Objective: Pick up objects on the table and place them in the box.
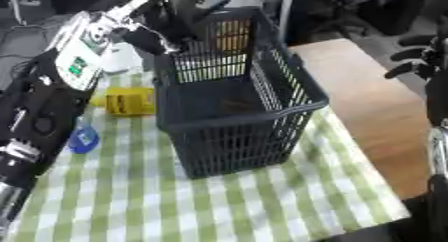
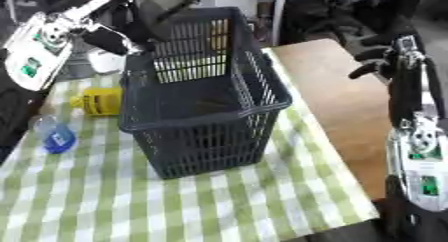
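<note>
Fingers of the left hand (image 1: 179,28) sit up by the far left rim of the basket, dark against dark clutter, and I cannot tell whether they are curled, straight, or holding anything. On the other side, the right hand (image 2: 378,61) hangs off the table's right edge with its fingers spread and nothing visible between them.

Largest of the things below and to the right of the left fingers is the table (image 1: 262,206), covered in a green-and-white checked cloth, with a bare wooden stretch on the right. On it stands the dark slatted plastic basket (image 2: 206,131), which serves as the box; something pale shows through its far wall, and something small and dim lies on its floor, but I cannot make out what either is.

Below the left fingers, just beside the basket's left wall, a yellow object (image 1: 129,101) lies on the cloth. Further down and to the left sits a small blue object (image 2: 57,138).

Judging by this, at least those two items remain to be picked up, so the task looks well short of finished.
</note>
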